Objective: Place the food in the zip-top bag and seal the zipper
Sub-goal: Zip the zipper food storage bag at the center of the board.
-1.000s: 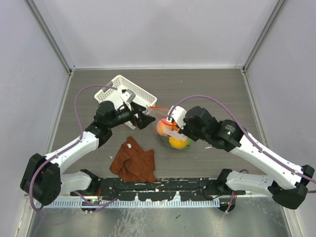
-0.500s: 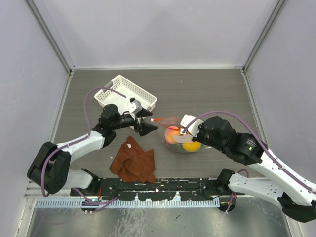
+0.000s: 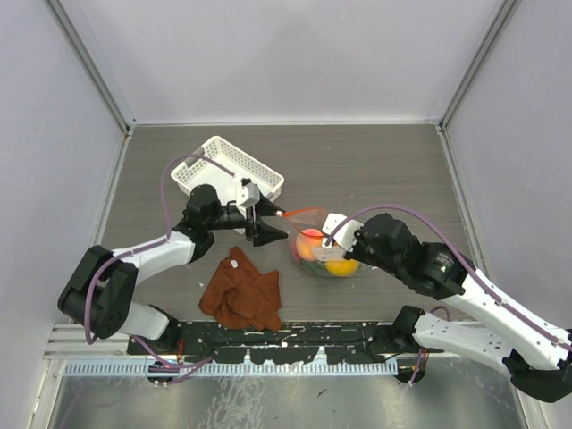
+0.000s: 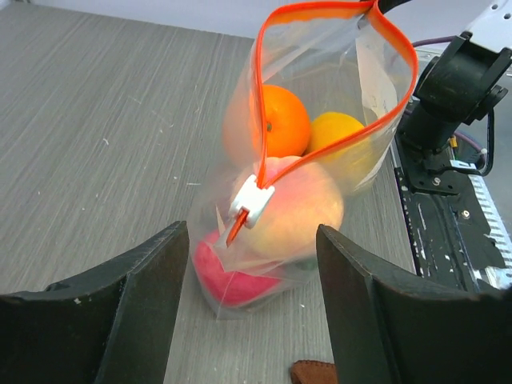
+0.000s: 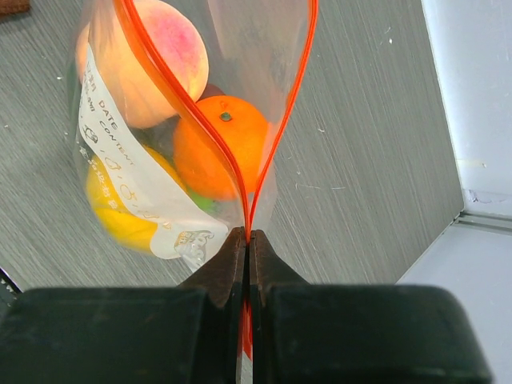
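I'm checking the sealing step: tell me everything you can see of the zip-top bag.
The zip-top bag is clear plastic with a white label, upright on the table, fruits inside. Its orange-red zipper gapes open, white slider at one end. The right gripper pinches the opposite end; the open left gripper flanks the slider, not touching it.

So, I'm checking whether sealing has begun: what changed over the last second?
The right gripper, shut on the zipper, dragged the zip-top bag to the right. The left gripper followed, jaws narrowing but open, either side of the white slider. The basket and cloth stayed put.
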Available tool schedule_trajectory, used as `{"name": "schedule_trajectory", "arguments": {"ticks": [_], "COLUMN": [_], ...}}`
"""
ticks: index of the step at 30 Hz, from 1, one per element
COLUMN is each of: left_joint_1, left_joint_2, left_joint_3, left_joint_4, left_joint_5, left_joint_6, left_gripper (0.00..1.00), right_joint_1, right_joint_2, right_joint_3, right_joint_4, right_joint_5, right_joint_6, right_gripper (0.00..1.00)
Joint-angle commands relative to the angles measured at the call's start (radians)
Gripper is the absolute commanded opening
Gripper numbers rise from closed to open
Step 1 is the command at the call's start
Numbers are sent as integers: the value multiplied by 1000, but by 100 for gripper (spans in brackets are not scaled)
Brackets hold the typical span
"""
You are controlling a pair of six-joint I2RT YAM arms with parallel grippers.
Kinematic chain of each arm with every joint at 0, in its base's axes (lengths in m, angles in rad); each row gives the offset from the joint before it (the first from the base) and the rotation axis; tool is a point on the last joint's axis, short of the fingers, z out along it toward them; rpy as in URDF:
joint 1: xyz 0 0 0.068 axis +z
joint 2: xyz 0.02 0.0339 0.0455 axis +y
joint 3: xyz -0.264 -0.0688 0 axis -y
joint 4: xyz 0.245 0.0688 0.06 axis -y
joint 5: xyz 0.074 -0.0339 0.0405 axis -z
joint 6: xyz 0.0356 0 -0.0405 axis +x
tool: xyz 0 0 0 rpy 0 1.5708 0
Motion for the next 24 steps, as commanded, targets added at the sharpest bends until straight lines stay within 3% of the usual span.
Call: {"name": "schedule_trajectory", "arguments": {"ticks": [1, 7, 11, 19, 24], "left_joint_1": [4, 4, 5, 4, 5], "left_joint_2": [33, 68, 70, 53, 21], "left_joint_3": [63, 110, 115, 85, 82], "left_joint_4": [99, 103, 99, 95, -5], "left_joint_5": [34, 45, 66, 111, 110], "left_joint_6": [-2, -3, -6, -16, 26], "left_gripper": [66, 66, 51, 7, 0], "right_joint_1": [2, 3, 3, 4, 3], "right_joint_2": [-22, -25, -29, -52, -82], "right_joint_3": [4, 1, -9, -26, -43], "right_joint_4": [65, 56, 55, 56, 55], "right_joint_5": [-2, -8, 2, 76, 118], "right_joint_6": [-5, 1, 3, 30, 49], "right_gripper": [1, 1, 1, 1, 1]}}
